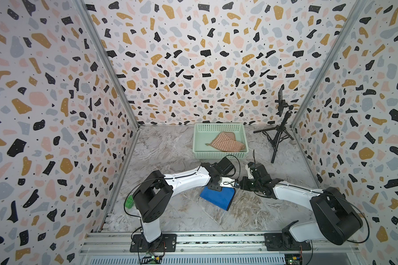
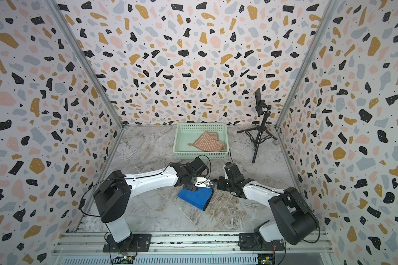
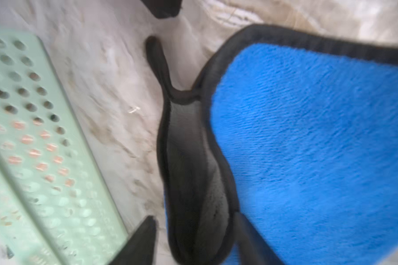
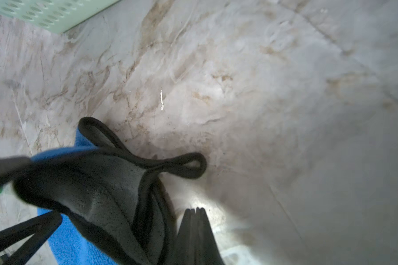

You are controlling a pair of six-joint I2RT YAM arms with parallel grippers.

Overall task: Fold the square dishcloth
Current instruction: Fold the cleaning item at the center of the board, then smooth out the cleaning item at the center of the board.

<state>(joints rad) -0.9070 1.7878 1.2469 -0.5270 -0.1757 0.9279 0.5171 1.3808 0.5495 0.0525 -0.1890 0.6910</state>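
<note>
Left wrist view caught the left gripper [image 3: 193,216] open astride the dark hem [image 3: 164,146] of the dishcloth [image 3: 308,137], right gripper [image 4: 194,211] closed just beside it.

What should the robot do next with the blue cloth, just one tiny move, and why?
Probably lift the left gripper straight up, clear of the blue dishcloth. Its jaws stand open over the cloth's black-trimmed edge, so it grips nothing, and the cloth already lies folded over on the table. The right gripper is shut beside the cloth's corner.
</note>
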